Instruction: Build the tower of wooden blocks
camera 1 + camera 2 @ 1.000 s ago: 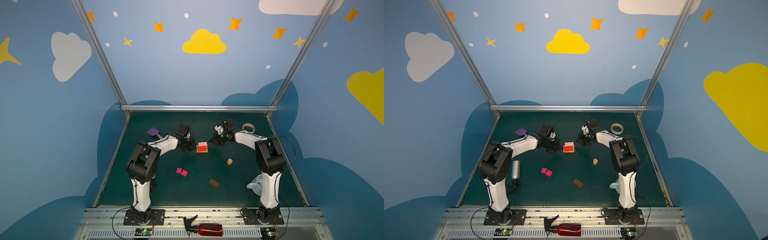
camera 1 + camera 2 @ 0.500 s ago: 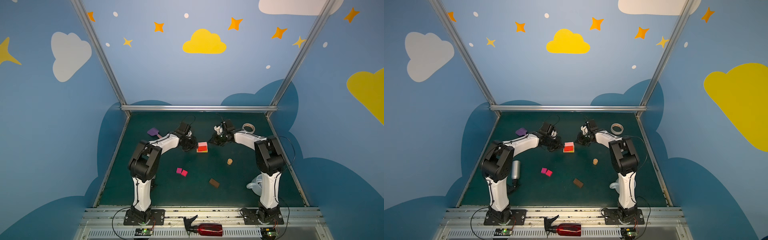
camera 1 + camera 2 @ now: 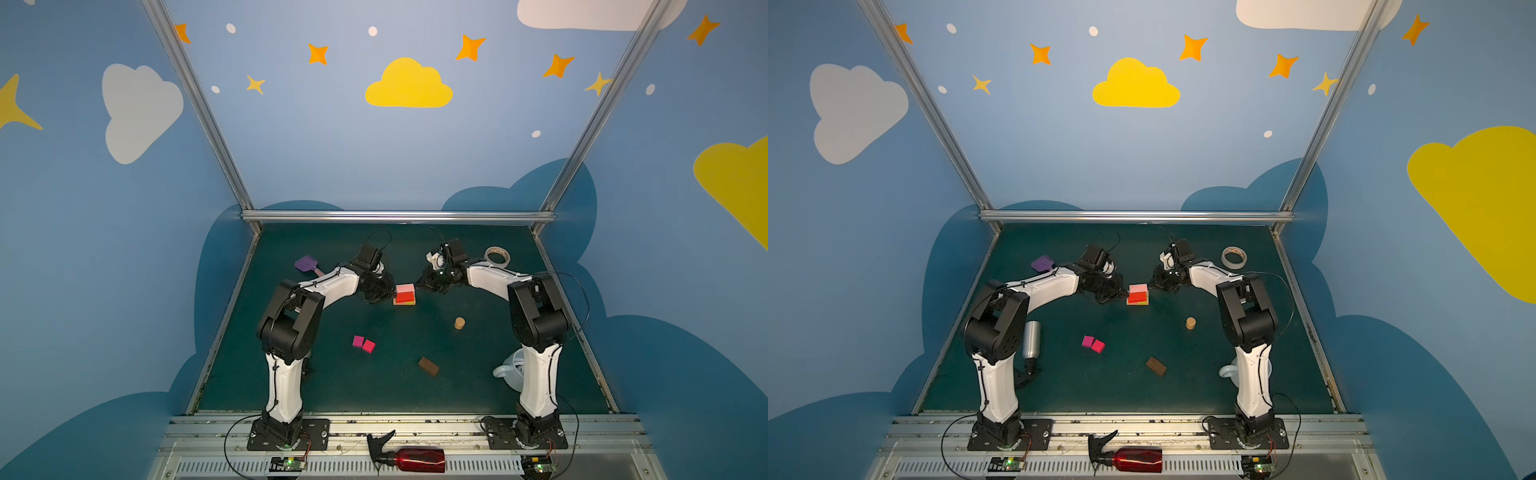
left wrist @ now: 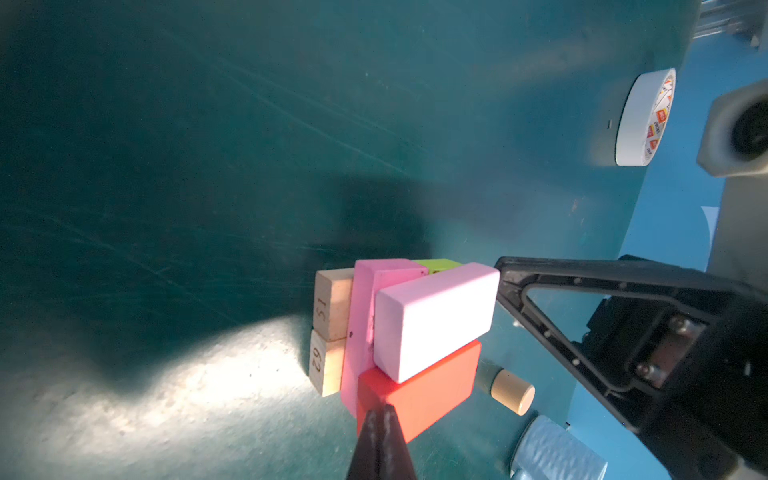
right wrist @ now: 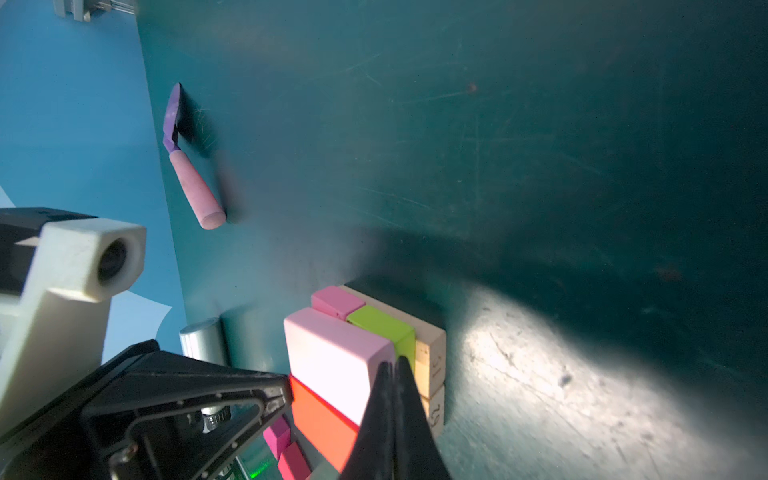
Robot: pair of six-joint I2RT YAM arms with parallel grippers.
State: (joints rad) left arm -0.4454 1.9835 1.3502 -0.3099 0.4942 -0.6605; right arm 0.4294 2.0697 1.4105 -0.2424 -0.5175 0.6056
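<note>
The tower (image 3: 405, 294) (image 3: 1138, 294) stands mid-table: tan blocks at the base, pink and lime-green above, then a red block (image 4: 432, 390) and a light pink block (image 4: 436, 320) on top. My left gripper (image 4: 384, 409) is shut, its tip touching the red block's corner on the tower's left side (image 3: 391, 293). My right gripper (image 5: 392, 363) is shut too, its tip at the light pink block's edge on the tower's right side (image 3: 419, 285). Loose on the mat lie two magenta/red squares (image 3: 363, 344), a brown block (image 3: 428, 366) and a tan cylinder (image 3: 459, 323).
A purple toy spatula (image 3: 306, 264) lies at the back left and a white tape roll (image 3: 497, 256) at the back right. A silver bottle (image 3: 1031, 338) lies by the left arm's base, a pale blue mug (image 3: 509, 371) by the right arm's. A red spray bottle (image 3: 411, 459) rests on the front rail.
The left arm has edged slightly rightward toward the tower. The right arm and the blocks have hardly moved.
</note>
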